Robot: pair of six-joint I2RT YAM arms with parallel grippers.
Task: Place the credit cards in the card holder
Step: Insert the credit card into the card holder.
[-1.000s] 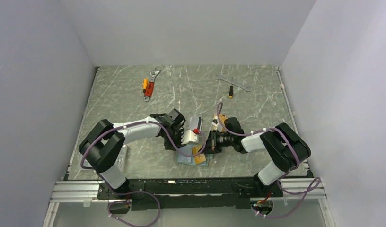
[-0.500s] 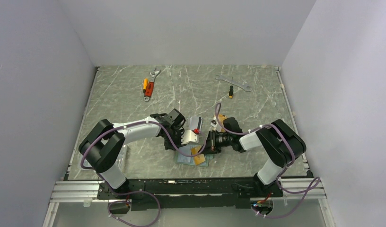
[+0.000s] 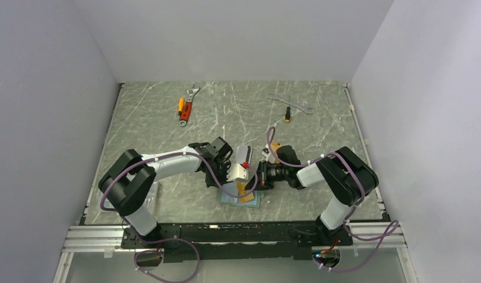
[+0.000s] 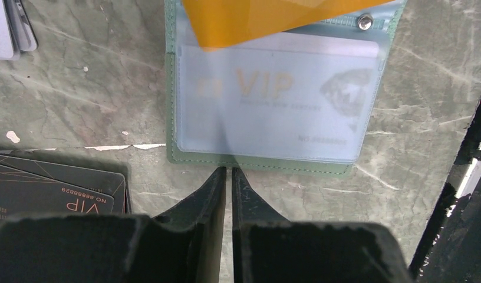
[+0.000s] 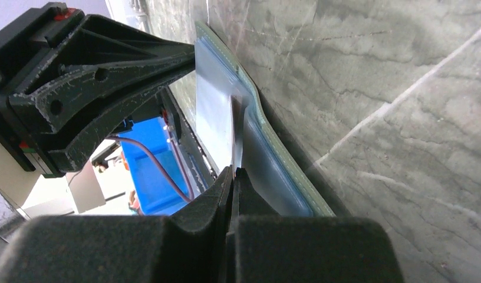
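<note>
The card holder (image 4: 267, 159) lies open on the table, sage green, with a VIP card under its clear pocket (image 4: 273, 100). My left gripper (image 4: 229, 172) is shut and empty, with its tips at the holder's left edge. An orange credit card (image 4: 267, 20) hangs over the holder's right half, and my right gripper (image 5: 233, 172) is shut on that card's edge (image 5: 235, 132). In the top view the orange card (image 3: 248, 192) sits over the holder (image 3: 229, 199) between the left gripper (image 3: 238, 186) and the right gripper (image 3: 254, 184). Black cards (image 4: 55, 188) and silver-grey cards (image 4: 11, 29) lie behind the holder.
An orange-handled adjustable wrench (image 3: 187, 106) lies far back left. A flat wrench (image 3: 291, 101) and a small screwdriver (image 3: 287, 115) lie far back right. Another stack of cards (image 3: 244, 155) and an orange card (image 3: 276, 146) rest behind the grippers. White walls enclose the table.
The left jaws have narrowed to nearly touching. The right gripper has carried the orange card slightly left and further over the holder.
</note>
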